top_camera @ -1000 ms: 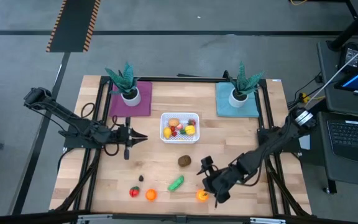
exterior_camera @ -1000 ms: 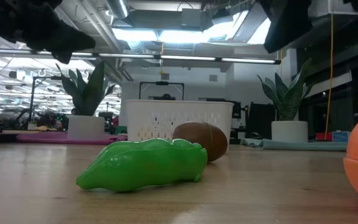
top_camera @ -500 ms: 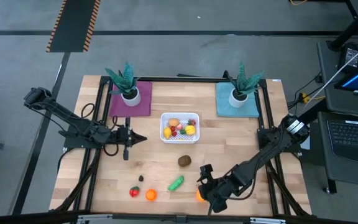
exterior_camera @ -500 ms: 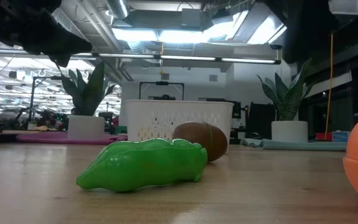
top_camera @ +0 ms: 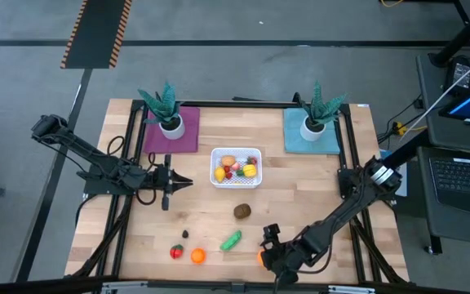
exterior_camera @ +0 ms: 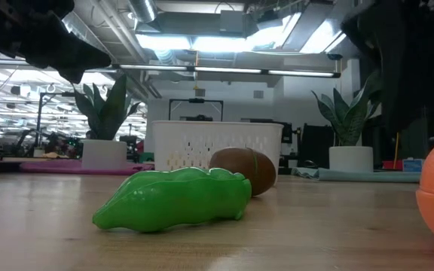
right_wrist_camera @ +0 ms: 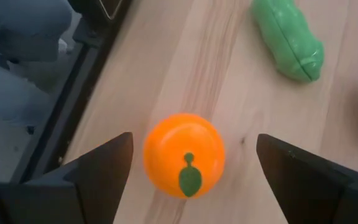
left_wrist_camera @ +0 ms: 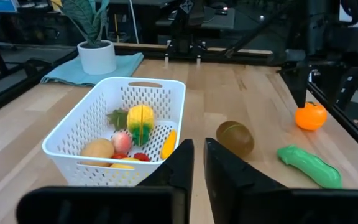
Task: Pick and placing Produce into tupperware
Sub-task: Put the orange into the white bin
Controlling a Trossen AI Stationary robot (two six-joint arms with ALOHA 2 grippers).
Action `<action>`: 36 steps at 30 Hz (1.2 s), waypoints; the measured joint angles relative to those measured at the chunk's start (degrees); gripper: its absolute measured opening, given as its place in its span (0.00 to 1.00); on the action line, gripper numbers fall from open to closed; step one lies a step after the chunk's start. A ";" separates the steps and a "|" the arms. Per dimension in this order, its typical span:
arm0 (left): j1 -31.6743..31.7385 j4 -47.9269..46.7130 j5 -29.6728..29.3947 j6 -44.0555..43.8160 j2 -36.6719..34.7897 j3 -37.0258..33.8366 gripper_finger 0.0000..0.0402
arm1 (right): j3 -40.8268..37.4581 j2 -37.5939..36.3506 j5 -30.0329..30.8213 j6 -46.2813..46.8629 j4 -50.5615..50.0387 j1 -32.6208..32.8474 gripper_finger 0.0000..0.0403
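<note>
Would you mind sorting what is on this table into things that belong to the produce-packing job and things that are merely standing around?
Part of the job:
- white perforated plastic basket, already holding several toy pieces
- orange toy fruit with green leaf, between the open right gripper fingers
- elongated green toy vegetable
- brown kiwi-like toy

Just standing about:
- two spiky potted plants
- purple mat
- teal mat

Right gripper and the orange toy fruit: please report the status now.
Right gripper open, straddling round orange toy fruit, not gripping. Left gripper shut, waiting beside white perforated plastic basket. Nothing in the way.
</note>
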 joint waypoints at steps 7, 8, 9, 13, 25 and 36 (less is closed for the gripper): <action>0.00 -0.49 -0.02 -0.48 0.00 0.02 0.10 | -0.07 1.32 0.00 -0.11 1.23 -0.02 0.85; 0.00 -0.48 -0.02 -0.50 0.00 0.02 0.11 | -0.07 1.42 0.00 -0.08 1.44 -0.02 0.85; 0.00 -0.49 -0.01 -0.50 0.00 0.02 0.11 | -0.07 1.63 -0.06 0.19 1.58 -0.02 0.85; 0.00 -0.59 -0.02 -0.49 0.00 0.02 0.12 | -0.07 2.36 -0.47 1.28 2.07 -0.02 0.85; 0.00 -0.63 -0.04 -0.50 0.00 0.02 0.06 | -0.07 4.62 -1.68 1.33 2.78 0.07 0.85; 0.00 -0.63 -0.04 -0.50 0.00 0.04 0.00 | -0.07 6.26 -1.79 2.47 3.94 -0.04 0.85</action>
